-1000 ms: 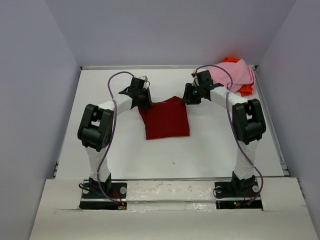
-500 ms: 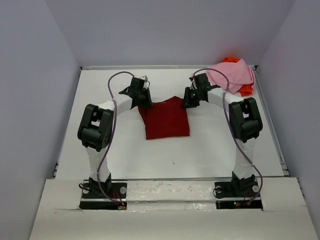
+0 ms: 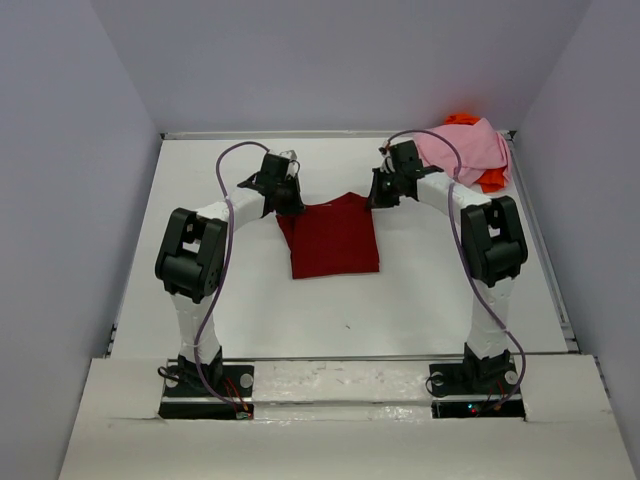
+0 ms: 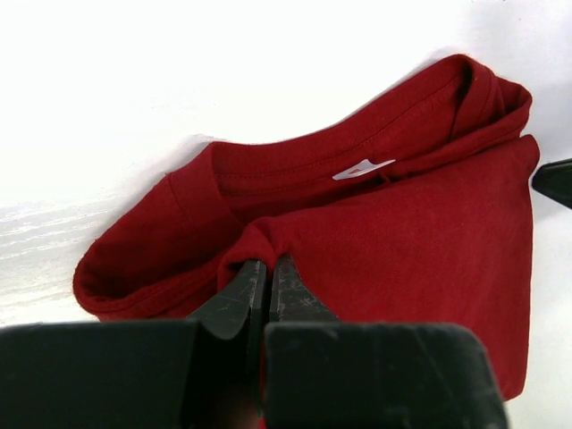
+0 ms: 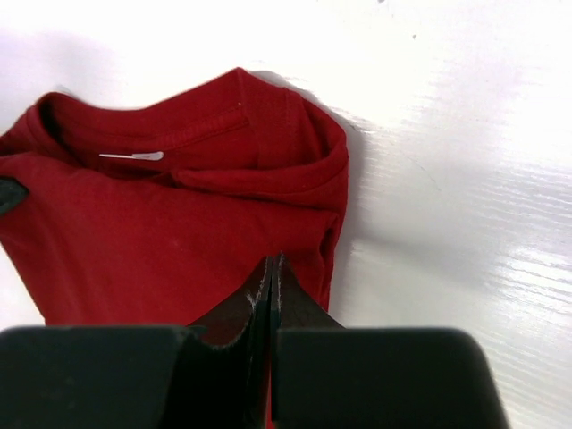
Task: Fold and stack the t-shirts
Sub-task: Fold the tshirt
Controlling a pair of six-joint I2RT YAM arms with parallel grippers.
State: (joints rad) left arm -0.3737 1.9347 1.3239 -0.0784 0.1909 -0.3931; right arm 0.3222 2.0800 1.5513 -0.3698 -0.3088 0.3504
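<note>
left gripper [image 4: 264, 268] clamped on dark red t-shirt [image 4: 402, 241], right gripper [image 5: 271, 266] shut and empty

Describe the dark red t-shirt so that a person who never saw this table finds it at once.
Look at the middle of the white table, between the two arms. There the dark red t-shirt lies folded into a flat rectangle, with the left gripper shut on its far left corner and the right gripper shut and empty by its far right corner. The pink t-shirt and orange t-shirt lie crumpled in the far right corner.

Bright, even light; glare whitens the table [image 5: 465, 223] in both wrist views.
</note>
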